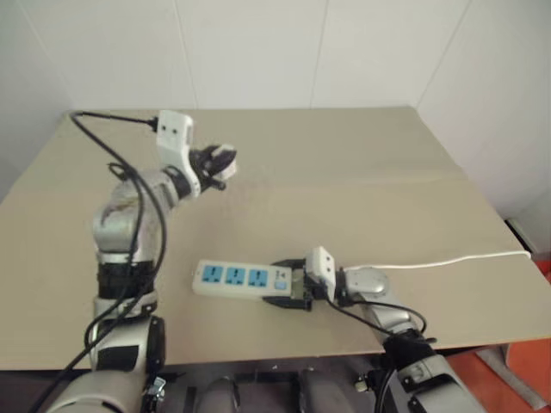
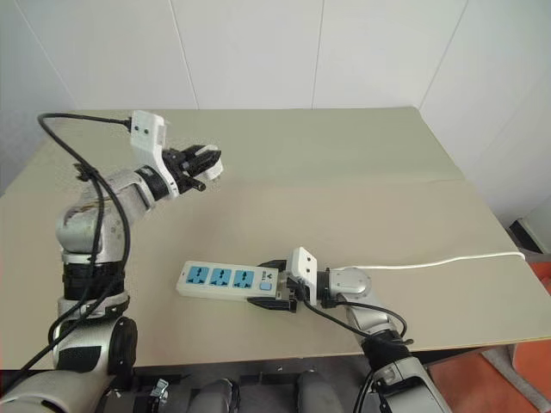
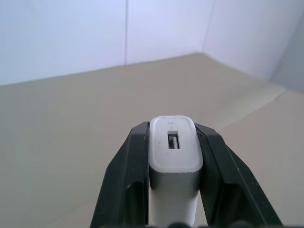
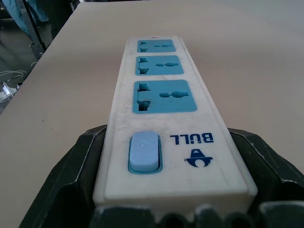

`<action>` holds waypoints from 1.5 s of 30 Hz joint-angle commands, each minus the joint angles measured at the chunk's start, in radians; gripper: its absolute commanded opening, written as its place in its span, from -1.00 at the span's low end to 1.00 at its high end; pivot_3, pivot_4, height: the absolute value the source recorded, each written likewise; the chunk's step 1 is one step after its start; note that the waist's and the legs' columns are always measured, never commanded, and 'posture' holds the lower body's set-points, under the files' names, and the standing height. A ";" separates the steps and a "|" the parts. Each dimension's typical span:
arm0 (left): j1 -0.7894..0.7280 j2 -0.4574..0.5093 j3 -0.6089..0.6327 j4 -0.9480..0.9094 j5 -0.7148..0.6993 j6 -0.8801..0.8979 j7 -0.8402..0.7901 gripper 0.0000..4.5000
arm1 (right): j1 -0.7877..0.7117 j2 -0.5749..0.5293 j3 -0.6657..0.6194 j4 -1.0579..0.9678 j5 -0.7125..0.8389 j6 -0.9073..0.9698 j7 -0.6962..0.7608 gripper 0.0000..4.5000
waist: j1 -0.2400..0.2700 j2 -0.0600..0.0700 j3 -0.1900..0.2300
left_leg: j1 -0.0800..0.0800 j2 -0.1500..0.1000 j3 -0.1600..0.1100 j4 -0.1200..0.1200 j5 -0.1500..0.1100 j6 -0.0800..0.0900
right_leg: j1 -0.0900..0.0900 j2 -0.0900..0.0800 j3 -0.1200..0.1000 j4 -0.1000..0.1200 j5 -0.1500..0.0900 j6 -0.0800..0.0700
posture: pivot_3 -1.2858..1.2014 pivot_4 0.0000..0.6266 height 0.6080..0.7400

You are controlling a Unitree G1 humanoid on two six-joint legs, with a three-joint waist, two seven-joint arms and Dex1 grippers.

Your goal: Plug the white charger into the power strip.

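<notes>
Between left gripper (image 3: 173, 180) fingers: white charger (image 3: 175, 156) (raised).

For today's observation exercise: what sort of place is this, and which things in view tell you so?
Probably a robot test room or lab: a bare tan table against plain white panel walls, holding just a power strip, with a charger in the left fingers.
</notes>
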 commanded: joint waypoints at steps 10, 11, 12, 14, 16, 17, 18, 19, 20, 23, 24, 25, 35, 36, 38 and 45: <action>0.145 0.250 -0.159 -0.077 -0.170 -0.248 -0.665 -0.54 | 0.011 -0.001 0.015 0.019 -0.008 -0.003 -0.004 0.53 | -0.002 0.000 0.000 | 0.001 0.001 0.000 0.000 0.000 0.000 | 0.001 0.002 0.000 -0.001 0.000 0.000 | 0.03 -0.52 1.00; 0.151 0.263 -0.164 -0.073 -0.176 -0.263 -0.696 -0.54 | 0.010 -0.001 0.015 0.021 -0.008 -0.002 -0.002 0.53 | -0.002 0.000 0.000 | 0.002 0.001 0.000 0.000 0.000 0.000 | 0.002 0.002 0.000 -0.001 0.000 0.000 | 0.03 -0.52 1.00; 0.170 0.271 -0.168 -0.076 -0.182 -0.296 -0.733 -0.54 | 0.009 -0.001 0.016 0.023 -0.008 -0.002 -0.001 0.53 | -0.002 0.000 0.000 | 0.002 0.001 0.000 0.000 0.000 0.000 | 0.003 0.002 0.000 -0.002 0.000 0.000 | 0.03 -0.52 1.00; 0.212 0.271 -0.172 -0.082 -0.187 -0.363 -0.787 -0.54 | 0.006 -0.002 0.017 0.025 -0.008 0.000 0.003 0.53 | -0.003 0.000 0.000 | 0.005 0.001 0.000 -0.001 0.000 0.000 | 0.006 0.002 0.000 -0.003 0.000 0.000 | 0.03 -0.52 1.00; 0.253 0.268 -0.182 -0.086 -0.180 -0.432 -0.834 -0.54 | 0.004 -0.003 0.019 0.027 -0.008 0.001 0.007 0.53 | -0.003 0.000 0.000 | 0.007 0.001 0.000 -0.002 0.000 0.000 | 0.009 0.002 0.000 -0.005 0.000 0.000 | 0.03 -0.52 1.00; 0.275 0.271 -0.196 -0.093 -0.177 -0.451 -0.858 -0.54 | 0.000 -0.006 0.021 0.030 -0.006 0.004 0.019 0.53 | -0.003 0.000 0.000 | 0.008 0.001 0.000 -0.002 0.000 0.001 | 0.010 0.002 0.000 -0.006 0.000 0.000 | 0.03 -0.52 1.00; 0.287 0.275 -0.206 -0.097 -0.175 -0.461 -0.873 -0.54 | -0.002 -0.008 0.023 0.032 -0.004 0.005 0.027 0.53 | -0.002 0.000 0.000 | 0.009 0.001 0.000 -0.002 0.000 0.001 | 0.010 0.002 -0.001 -0.006 0.000 0.000 | 0.03 -0.52 1.00; 0.297 0.274 -0.213 -0.103 -0.181 -0.458 -0.876 -0.54 | -0.005 -0.011 0.026 0.034 -0.006 0.006 0.037 0.53 | -0.001 0.000 0.000 | 0.009 0.001 0.000 -0.002 0.000 0.001 | 0.010 0.002 -0.001 -0.007 0.000 0.000 | 0.03 -0.52 1.00; 0.304 0.265 -0.216 -0.114 -0.191 -0.448 -0.865 -0.54 | -0.009 -0.017 0.031 0.037 -0.006 0.012 0.052 0.53 | 0.000 0.000 0.000 | 0.008 0.001 0.000 -0.002 0.000 0.001 | 0.011 0.002 -0.001 -0.007 0.000 0.000 | 0.03 -0.52 1.00; 0.315 0.245 -0.228 -0.131 -0.201 -0.445 -0.849 -0.54 | -0.024 -0.031 0.046 0.051 -0.015 0.026 0.087 0.53 | 0.001 0.001 0.000 | 0.008 0.001 -0.001 -0.002 -0.001 0.001 | 0.011 0.002 -0.001 -0.008 0.000 0.000 | 0.03 -0.52 1.00; 0.318 0.242 -0.233 -0.132 -0.199 -0.453 -0.851 -0.54 | -0.030 -0.034 0.050 0.058 -0.017 0.027 0.098 0.53 | 0.000 0.001 0.000 | 0.008 0.001 -0.001 -0.002 -0.001 0.002 | 0.011 0.002 -0.001 -0.009 0.000 0.000 | 0.03 -0.52 1.00; 0.319 0.239 -0.238 -0.133 -0.195 -0.460 -0.853 -0.54 | -0.036 -0.033 0.050 0.071 -0.019 0.022 0.101 0.53 | 0.000 0.001 0.000 | 0.008 0.001 0.000 -0.002 -0.001 0.002 | 0.011 0.002 -0.001 -0.009 0.000 0.000 | 0.03 -0.52 1.00; 0.325 0.223 -0.255 -0.128 -0.190 -0.483 -0.848 -0.54 | -0.076 -0.018 0.046 0.149 -0.030 -0.002 0.111 0.53 | -0.003 0.001 0.000 | 0.011 0.001 0.000 -0.002 -0.003 0.005 | 0.014 0.002 -0.001 -0.011 0.000 0.000 | 0.03 -0.52 1.00; 0.328 0.223 -0.258 -0.126 -0.184 -0.492 -0.849 -0.54 | -0.076 -0.019 0.046 0.151 -0.030 -0.004 0.112 0.53 | -0.003 0.001 0.000 | 0.011 0.001 0.000 -0.002 -0.003 0.005 | 0.014 0.002 -0.001 -0.011 0.000 0.000 | 0.03 -0.52 1.00; 0.329 0.225 -0.265 -0.119 -0.176 -0.512 -0.856 -0.54 | -0.077 -0.018 0.046 0.154 -0.032 -0.007 0.112 0.53 | -0.003 0.001 0.000 | 0.011 0.001 0.000 -0.002 -0.003 0.005 | 0.014 0.002 -0.001 -0.011 0.000 0.000 | 0.03 -0.52 1.00; 0.350 0.227 -0.284 -0.101 -0.159 -0.531 -0.845 -0.54 | -0.077 -0.016 0.046 0.161 -0.034 -0.017 0.106 0.53 | -0.003 0.001 0.000 | 0.011 0.001 0.000 -0.003 -0.003 0.005 | 0.014 0.002 0.000 -0.011 0.000 0.000 | 0.03 -0.52 1.00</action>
